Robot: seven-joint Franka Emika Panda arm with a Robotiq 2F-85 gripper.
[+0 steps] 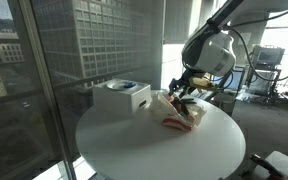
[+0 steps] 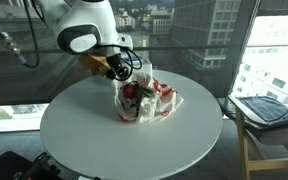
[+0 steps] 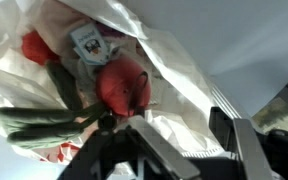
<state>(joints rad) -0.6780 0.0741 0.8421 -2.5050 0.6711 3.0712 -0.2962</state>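
A white plastic bag (image 1: 181, 113) with red markings lies on the round white table (image 1: 134, 145) and shows in both exterior views (image 2: 152, 102). My gripper (image 1: 182, 92) is at the bag's top edge (image 2: 119, 72). In the wrist view the fingers (image 3: 194, 140) are wide apart above the open bag with nothing held between them. Inside the open bag I see a red object (image 3: 122, 88), dark green long objects (image 3: 39, 122) and a small printed packet (image 3: 89, 42).
A white box (image 1: 121, 96) with a round plate and a blue object on top stands on the table beside the bag, near the window. A chair with a dark cushion (image 2: 264, 110) stands past the table's edge. Lab equipment (image 1: 269, 70) is behind the arm.
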